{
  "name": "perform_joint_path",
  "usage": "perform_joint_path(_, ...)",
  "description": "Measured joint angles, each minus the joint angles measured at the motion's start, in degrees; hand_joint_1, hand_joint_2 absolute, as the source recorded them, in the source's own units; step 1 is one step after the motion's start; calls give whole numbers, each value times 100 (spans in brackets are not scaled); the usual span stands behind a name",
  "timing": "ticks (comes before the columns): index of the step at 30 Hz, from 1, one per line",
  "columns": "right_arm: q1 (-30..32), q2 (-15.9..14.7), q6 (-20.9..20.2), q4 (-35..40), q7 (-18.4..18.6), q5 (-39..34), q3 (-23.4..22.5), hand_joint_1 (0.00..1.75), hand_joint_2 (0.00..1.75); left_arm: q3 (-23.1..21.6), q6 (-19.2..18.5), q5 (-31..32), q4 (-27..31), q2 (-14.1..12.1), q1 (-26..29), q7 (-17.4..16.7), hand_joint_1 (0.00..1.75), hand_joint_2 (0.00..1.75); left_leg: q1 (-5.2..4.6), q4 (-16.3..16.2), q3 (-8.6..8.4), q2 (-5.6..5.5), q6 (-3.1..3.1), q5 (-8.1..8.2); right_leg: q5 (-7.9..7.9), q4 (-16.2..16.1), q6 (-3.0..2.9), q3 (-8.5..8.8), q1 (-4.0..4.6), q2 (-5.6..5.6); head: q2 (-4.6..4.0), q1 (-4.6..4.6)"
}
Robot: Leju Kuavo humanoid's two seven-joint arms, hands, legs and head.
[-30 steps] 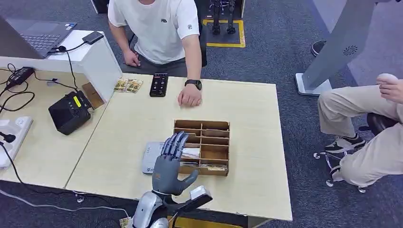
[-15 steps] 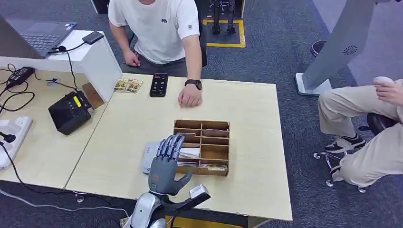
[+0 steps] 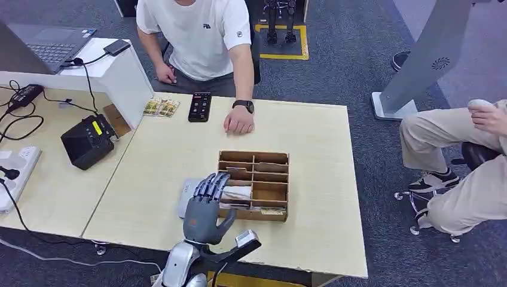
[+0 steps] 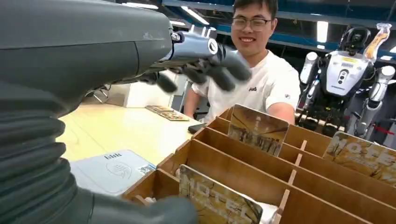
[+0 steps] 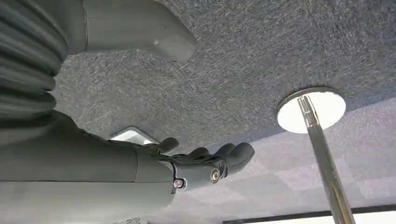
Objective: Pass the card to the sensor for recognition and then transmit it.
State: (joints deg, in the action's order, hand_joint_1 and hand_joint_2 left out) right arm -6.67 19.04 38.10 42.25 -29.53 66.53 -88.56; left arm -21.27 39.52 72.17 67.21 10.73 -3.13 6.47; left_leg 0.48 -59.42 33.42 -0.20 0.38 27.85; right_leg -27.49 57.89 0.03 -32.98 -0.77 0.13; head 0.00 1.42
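The left hand (image 3: 203,209) is closing with fingers still apart and holding nothing over the near-left corner of the wooden card organizer (image 3: 272,179), beside the grey card reader (image 3: 186,197). The right hand (image 5: 205,163) hangs over carpet, fingers loosely apart, empty.

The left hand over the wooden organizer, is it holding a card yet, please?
No. The left hand is closing above the wooden organizer, its fingers still apart and holding nothing; the cards stand in their slots.

Patterned cards (image 4: 257,128) are stood upright in the wooden organizer (image 3: 266,181) at frame centre; the flat grey-white sensor (image 3: 188,197) is laid just left of it.
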Motion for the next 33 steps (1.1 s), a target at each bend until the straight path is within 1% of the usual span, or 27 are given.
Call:
perform_joint_path(2,-1,0,0,-9,0,0,0,0,175,31,0,7,-26,0,1,35,145,175,0,0,0,0,0,0,0,0,0,0,0,0,0,0)
perform_joint_path(3,-1,0,0,-13,0,0,0,0,175,41,0,7,-39,0,0,37,148,175,0,0,0,0,0,0,0,0,0,0,0,0,0,0)
perform_joint_path(4,-1,0,0,-13,0,0,0,0,175,46,0,7,-50,0,0,37,145,175,0,0,0,0,0,0,0,0,0,0,0,0,0,0)
perform_joint_path(6,-1,0,0,-13,-15,2,0,0,175,46,0,7,-76,2,0,42,147,175,0,0,0,0,0,0,0,0,0,0,0,0,0,0)
perform_joint_path(9,-1,0,0,-15,-35,2,0,0,175,48,2,7,-122,2,0,44,136,175,0,0,0,0,0,0,0,0,0,0,0,0,0,0)
perform_joint_path(10,-1,0,0,-15,-39,4,0,0,175,50,4,9,-131,2,-1,46,120,175,0,0,0,0,0,0,0,0,0,0,0,0,0,0)
perform_joint_path(11,-2,0,0,-15,-44,7,0,0,175,50,11,18,-142,2,-1,46,80,175,0,0,0,0,0,0,0,0,0,0,0,-1,0,0)
perform_joint_path(12,-2,0,0,-15,-53,9,0,0,175,50,20,22,-160,2,-1,48,72,175,0,0,0,0,0,0,0,0,0,0,0,-1,0,0)
perform_joint_path(14,-2,0,0,-17,-61,9,0,0,175,50,22,28,-203,4,-1,57,45,175,0,0,0,0,0,0,0,0,0,0,0,-1,0,0)
perform_joint_path(15,-2,0,0,-17,-66,13,0,0,175,50,22,26,-236,4,-1,59,30,175,0,0,0,0,0,0,0,0,0,0,0,-1,0,0)
perform_joint_path(16,-2,0,0,-20,-66,13,0,0,175,50,22,20,-275,4,0,68,21,175,0,0,0,0,0,0,0,0,0,0,0,-1,0,0)
perform_joint_path(17,-3,0,0,-22,-68,13,0,0,175,50,24,17,-304,4,0,76,7,175,0,0,0,0,0,0,0,0,0,0,0,-1,0,0)
perform_joint_path(18,-3,0,0,-22,-66,13,0,0,175,50,26,17,-330,4,-1,76,0,175,0,0,0,0,0,0,0,0,0,0,0,-1,0,0)
perform_joint_path(23,-3,0,0,-22,-77,65,0,0,175,50,26,22,-428,22,5,87,0,175,0,0,0,0,0,0,0,0,0,0,0,-1,0,0)
perform_joint_path(33,-4,0,0,-22,-92,114,0,0,175,50,31,35,-441,98,73,74,0,175,0,0,1,-1,0,0,0,0,0,0,0,-1,0,0)
